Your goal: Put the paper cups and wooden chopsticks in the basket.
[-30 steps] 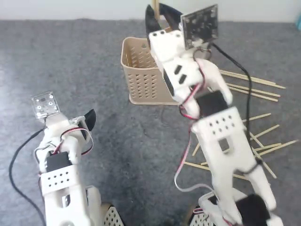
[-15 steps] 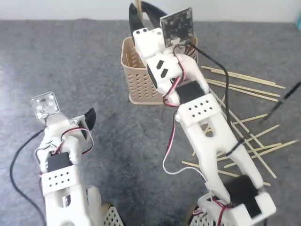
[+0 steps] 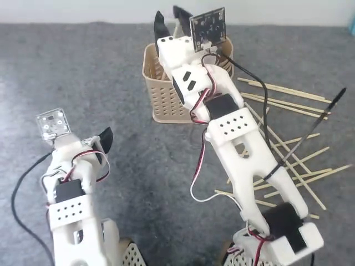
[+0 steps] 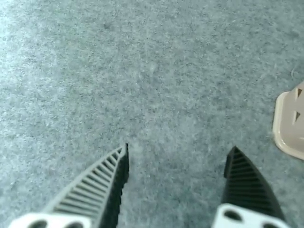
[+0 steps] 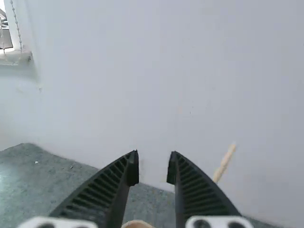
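Note:
A beige slotted basket (image 3: 166, 97) stands at the back centre of the grey carpet; its corner (image 4: 289, 128) shows in the left wrist view. My right gripper (image 3: 170, 19) (image 5: 152, 166) hangs above the basket's far rim, open by a narrow gap with nothing between its fingers. A wooden chopstick end (image 5: 223, 164) sticks up just beyond the fingers, against the white wall. Several wooden chopsticks (image 3: 288, 97) lie scattered on the carpet to the right of the basket and the right arm. My left gripper (image 3: 102, 141) (image 4: 178, 175) stands open and empty over bare carpet at the front left.
A black cable (image 3: 310, 127) runs across the scattered chopsticks on the right. The right arm's body (image 3: 244, 144) reaches from the front edge up to the basket. Bare carpet (image 3: 83, 72) lies between the left arm and the basket.
The right gripper carried a chopstick leftward over the basket, then its fingers parted and the stick is no longer between them. The left arm has kept still.

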Robot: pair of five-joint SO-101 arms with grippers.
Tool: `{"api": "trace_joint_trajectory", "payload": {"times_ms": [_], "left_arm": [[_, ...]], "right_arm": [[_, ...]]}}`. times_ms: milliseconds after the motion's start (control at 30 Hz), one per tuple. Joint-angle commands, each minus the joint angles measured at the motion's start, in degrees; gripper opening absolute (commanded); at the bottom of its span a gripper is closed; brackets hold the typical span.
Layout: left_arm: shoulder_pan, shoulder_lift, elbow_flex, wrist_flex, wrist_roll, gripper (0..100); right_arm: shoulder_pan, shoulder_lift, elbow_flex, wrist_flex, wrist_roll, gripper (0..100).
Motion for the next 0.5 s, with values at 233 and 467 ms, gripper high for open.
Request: {"api": "trace_joint_trajectory", "payload": {"times_ms": [233,467], "left_arm": [[-0.2,0.4,-0.7,-1.5,-0.4,31],[-0.1,0.4,-0.6,-1.5,-0.4,31]], "right_arm": [[-0.1,-27.3,-6.2,38.5,-0.5,3.5],[3.2,-43.2,-6.2,62.9,-0.4,3.5]]}}
